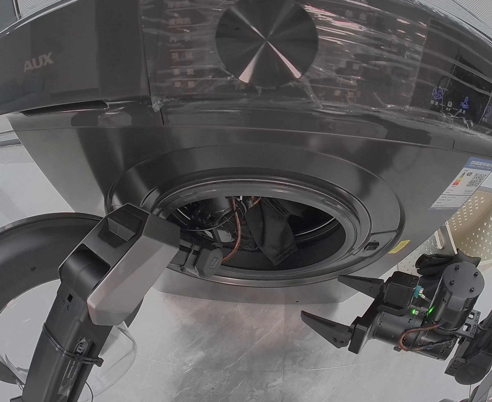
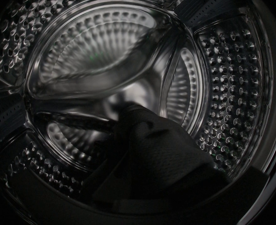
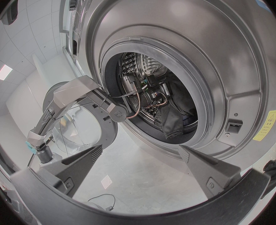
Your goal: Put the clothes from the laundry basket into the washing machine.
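The washing machine [image 1: 257,140] is dark gunmetal grey, with a yellow sticker [image 1: 399,246] and a blue-and-white label [image 1: 469,181] on its front. Its drum [image 2: 235,78] is bright steel, patterned all over with rows of small round dimples and holes. The garment [image 1: 268,230] is plain black, the laundry basket [image 1: 480,224] is cream with a regular grid of perforations, the right gripper [image 1: 321,296] has matt black fingers [image 1: 327,326] and orange wiring, and the floor [image 1: 229,341] is pale grey with faint marbling.
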Tool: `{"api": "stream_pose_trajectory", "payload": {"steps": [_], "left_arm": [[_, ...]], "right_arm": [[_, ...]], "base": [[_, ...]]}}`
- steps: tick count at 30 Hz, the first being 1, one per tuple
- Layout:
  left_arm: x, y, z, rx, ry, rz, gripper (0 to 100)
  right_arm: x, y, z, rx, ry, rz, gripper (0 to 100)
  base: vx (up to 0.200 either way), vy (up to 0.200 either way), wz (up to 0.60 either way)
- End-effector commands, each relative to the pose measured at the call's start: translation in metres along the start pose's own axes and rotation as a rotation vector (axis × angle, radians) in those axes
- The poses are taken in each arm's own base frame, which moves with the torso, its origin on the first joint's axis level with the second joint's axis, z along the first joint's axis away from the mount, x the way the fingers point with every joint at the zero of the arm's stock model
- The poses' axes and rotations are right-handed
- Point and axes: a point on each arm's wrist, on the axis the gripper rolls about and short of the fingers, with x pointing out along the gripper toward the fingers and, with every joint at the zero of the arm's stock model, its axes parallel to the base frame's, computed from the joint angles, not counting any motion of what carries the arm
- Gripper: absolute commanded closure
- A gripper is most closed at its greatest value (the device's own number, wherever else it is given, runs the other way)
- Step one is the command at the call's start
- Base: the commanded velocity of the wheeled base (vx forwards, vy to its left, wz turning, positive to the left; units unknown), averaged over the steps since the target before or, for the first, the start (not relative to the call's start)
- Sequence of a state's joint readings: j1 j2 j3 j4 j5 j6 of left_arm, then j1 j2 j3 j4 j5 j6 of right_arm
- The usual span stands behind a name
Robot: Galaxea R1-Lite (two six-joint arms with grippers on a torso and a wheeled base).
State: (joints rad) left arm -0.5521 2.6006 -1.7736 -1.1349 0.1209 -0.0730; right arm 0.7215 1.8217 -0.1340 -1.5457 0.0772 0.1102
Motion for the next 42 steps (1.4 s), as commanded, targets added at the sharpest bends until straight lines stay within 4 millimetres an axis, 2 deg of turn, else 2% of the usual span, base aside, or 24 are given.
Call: {"api": "stream_pose_trajectory", "payload": {"steps": [1, 5, 6, 10, 21, 22, 28, 34, 36, 42], "left_arm": [[-0.005, -0.003, -0.002, -0.029, 0.026, -0.002, 0], [-0.022, -0.009, 0.003, -0.037, 0.128, -0.008, 0], [-0.031, -0.011, 0.006, -0.032, 0.192, -0.016, 0], [-0.052, -0.013, -0.002, -0.016, 0.339, -0.036, 0], [-0.069, -0.009, -0.039, 0.024, 0.537, -0.029, 0], [-0.068, -0.008, -0.04, 0.031, 0.543, -0.029, 100], [-0.057, -0.007, -0.044, 0.03, 0.515, -0.014, 100], [-0.019, -0.009, -0.032, -0.048, 0.313, 0.057, 100], [-0.01, -0.003, -0.028, -0.06, 0.261, 0.078, 100], [0.005, 0.004, -0.026, -0.074, 0.147, 0.089, 100]], "right_arm": [[0.001, 0.0, 0.0, 0.0, -0.001, 0.001, 0], [0.001, -0.001, 0.0, 0.001, 0.001, 0.0, 0], [0.001, -0.001, 0.0, 0.001, 0.001, 0.0, 0], [0.002, 0.0, 0.0, 0.0, -0.002, 0.004, 0], [0.003, 0.0, 0.0, 0.0, 0.0, 0.005, 0], [0.003, 0.001, 0.0, 0.0, 0.0, 0.007, 0], [0.003, 0.0, 0.0, 0.0, 0.0, 0.005, 0], [0.004, 0.0, 0.001, -0.001, -0.006, 0.006, 0], [0.005, 0.0, 0.001, -0.001, -0.009, 0.006, 0], [0.006, 0.001, 0.003, 0.0, -0.015, 0.007, 0]], "base": [[0.0, 0.0, 0.0], [0.0, 0.0, 0.0], [0.0, 0.0, 0.0], [0.0, 0.0, 0.0], [0.0, 0.0, 0.0], [0.0, 0.0, 0.0], [0.0, 0.0, 0.0], [0.0, 0.0, 0.0], [0.0, 0.0, 0.0], [0.0, 0.0, 0.0]]}}
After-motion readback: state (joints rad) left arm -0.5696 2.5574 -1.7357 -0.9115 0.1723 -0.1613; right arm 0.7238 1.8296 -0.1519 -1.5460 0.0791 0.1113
